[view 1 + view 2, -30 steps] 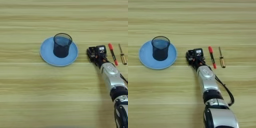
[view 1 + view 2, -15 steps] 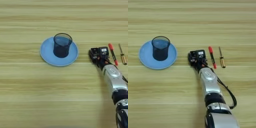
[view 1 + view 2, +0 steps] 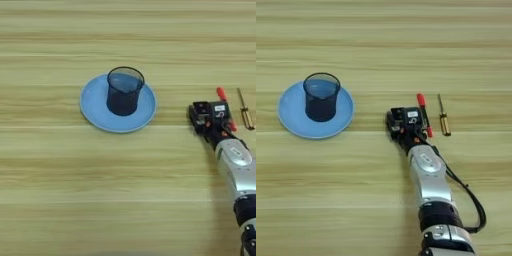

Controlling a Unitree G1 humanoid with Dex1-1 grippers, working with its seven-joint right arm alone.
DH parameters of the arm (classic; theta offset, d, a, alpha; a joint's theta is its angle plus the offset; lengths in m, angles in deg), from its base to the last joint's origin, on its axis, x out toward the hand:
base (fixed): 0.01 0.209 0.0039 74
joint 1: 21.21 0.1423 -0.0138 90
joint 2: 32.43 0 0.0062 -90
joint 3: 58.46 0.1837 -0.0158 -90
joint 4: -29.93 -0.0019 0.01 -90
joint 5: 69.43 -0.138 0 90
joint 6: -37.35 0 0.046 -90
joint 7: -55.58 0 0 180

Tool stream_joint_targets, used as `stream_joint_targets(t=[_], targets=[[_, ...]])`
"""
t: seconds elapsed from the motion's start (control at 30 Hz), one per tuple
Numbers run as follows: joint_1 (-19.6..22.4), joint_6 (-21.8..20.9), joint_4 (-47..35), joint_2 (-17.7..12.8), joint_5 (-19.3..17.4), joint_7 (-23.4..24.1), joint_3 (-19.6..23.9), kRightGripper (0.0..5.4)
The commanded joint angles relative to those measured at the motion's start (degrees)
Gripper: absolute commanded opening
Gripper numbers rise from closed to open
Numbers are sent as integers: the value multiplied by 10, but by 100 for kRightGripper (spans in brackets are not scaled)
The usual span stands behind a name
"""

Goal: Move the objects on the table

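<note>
Right eye view: wide light wood-grain table (image 3: 381, 45), then the round light-blue plate (image 3: 291, 120) at left, with the dark see-through mesh pen cup (image 3: 321, 97) standing upright on it, nothing visible inside. Right gripper (image 3: 403, 122) lies on the table well right of the plate; can't tell whether its fingers are spread or pinching. Cup is to the gripper's left, but the gripper is moving right. Red-handled tool (image 3: 423, 114) lies partly under the gripper, small screwdriver (image 3: 443, 117) just right of it. White block not visible.
</note>
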Motion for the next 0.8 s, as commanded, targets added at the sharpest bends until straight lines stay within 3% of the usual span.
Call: stream_joint_targets(t=[0.03, 0.23, 0.33, 0.8], targets=[[10, 2, 1, -19, 1, 8, 6, 250], [9, -2, 12, -23, -3, 9, 10, 250], [9, -3, 16, -23, -4, 8, 11, 304], [-6, 4, -36, -15, -1, 6, 2, 440]])
